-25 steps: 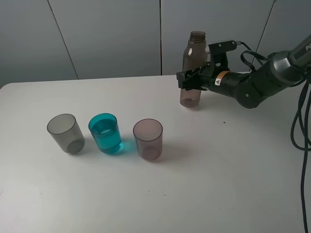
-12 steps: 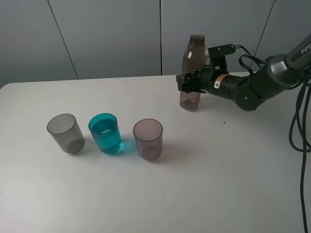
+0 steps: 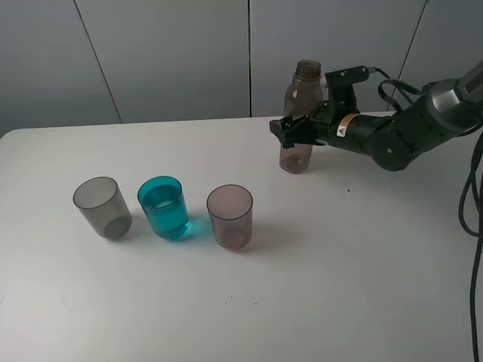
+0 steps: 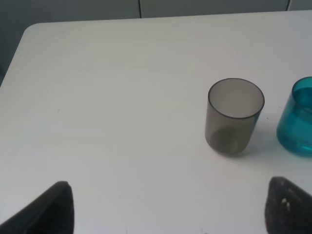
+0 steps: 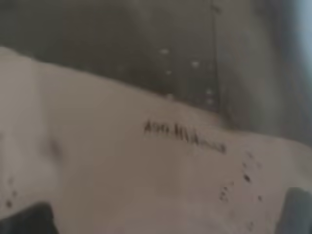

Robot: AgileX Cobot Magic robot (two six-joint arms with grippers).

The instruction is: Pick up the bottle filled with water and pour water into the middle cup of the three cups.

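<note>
Bottle and three cups are all on a white table, with a grey wall behind. Far to the left, seen only by its own camera, the left gripper hangs over the table with its two dark fingers wide apart and nothing between them. Next comes the grey cup, standing up and looking empty. Just beside it is the teal-blue cup, the middle one, and it has water in it. A little gap away stands the pink cup. The cups make a row near the middle of the table. Well apart from them, further back and to the right, is the smoky brown bottle. It has no cap, it leans a little, and its bottom looks to be on the table. The right gripper is around the bottle's middle. In its own camera the fingers show only at the two far corners, so it looks open, but I cannot tell if they touch the bottle. That close view shows small dark writing on the bottle, too blurry to read. The black arm has a small orange and white sticker, too tiny to read.
</note>
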